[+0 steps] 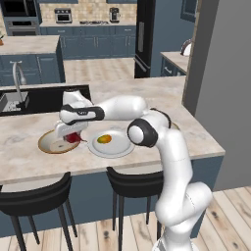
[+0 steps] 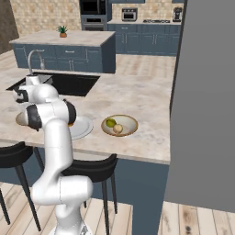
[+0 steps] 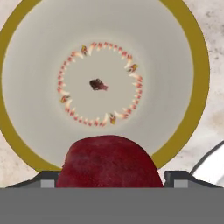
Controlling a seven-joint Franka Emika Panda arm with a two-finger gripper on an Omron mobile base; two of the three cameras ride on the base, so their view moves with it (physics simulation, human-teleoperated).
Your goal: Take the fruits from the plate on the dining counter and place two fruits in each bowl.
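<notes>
No readable text from my station.
I find no letters, numbers, labels or brand marks in any of the three views, not on anything I see.

Rendered home kitchen. Evidence: long beige marble-look dining counter (image 1: 147, 100) on a dark blue base, dark bar stools (image 1: 37, 201) tucked under its near edge. Out past the fingertips, a black sink (image 1: 46, 98) with a curved faucet (image 1: 18, 78) is set in the counter. Beyond it an island (image 2: 64, 50) carrying a small potted plant (image 2: 63, 31), blue cabinets (image 1: 93, 44), wall oven (image 1: 20, 19), black fridge (image 1: 144, 37), tiled backsplash (image 1: 88, 10), wood plank floor (image 1: 98, 71).
</notes>
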